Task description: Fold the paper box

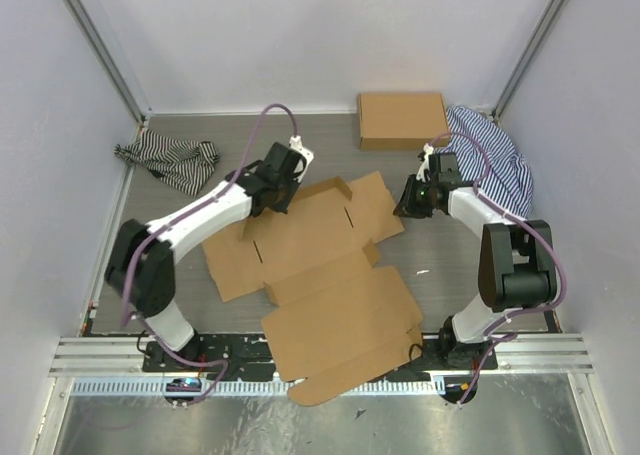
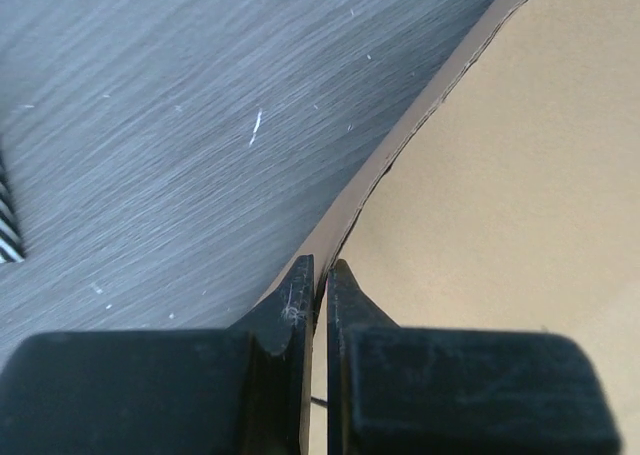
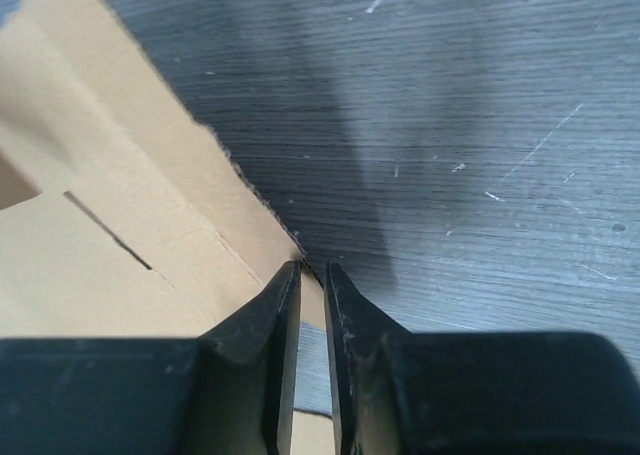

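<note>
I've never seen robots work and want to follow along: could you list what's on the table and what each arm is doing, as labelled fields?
paper box: unfolded, mostly flat on the table
left gripper: shut on the paper box's far left edge
right gripper: shut on its far right edge
other cardboard box: closed, at the table's far edge
striped cloths: one far left, one far right
</note>
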Tool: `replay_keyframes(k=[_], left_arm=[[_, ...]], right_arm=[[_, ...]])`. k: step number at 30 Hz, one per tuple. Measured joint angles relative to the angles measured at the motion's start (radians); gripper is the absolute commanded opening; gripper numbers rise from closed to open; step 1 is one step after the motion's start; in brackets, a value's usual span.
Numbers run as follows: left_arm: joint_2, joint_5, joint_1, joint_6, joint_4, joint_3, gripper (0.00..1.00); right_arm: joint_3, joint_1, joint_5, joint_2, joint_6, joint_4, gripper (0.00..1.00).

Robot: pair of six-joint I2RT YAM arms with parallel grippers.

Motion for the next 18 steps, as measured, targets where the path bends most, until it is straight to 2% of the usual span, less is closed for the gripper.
replay_keyframes(k=[5,9,14,18], left_arm=[[-0.238,-0.003,-0.036,-0.002,-0.02,-0.046,0.0],[-0.377,-0.032,-0.129,-0.012,-0.035,-0.059,0.0],[-0.41,-0.093,-0.244,-0.024,-0.08,-0.064,0.0],[-0.402,-0.139,-0.291,-0.028,-0.133,-0.061,0.0]], right_arm=[[-0.004,0.0,-0.034,-0.058,0.005,0.014,0.32],[-0.027,0.0,-0.077,-0.125,0.007,0.018,0.37],[-0.07,0.0,-0.089,-0.299,0.006,-0.012,0.39],[-0.073,0.002,-0.016,-0.481,0.008,-0.051,0.41]])
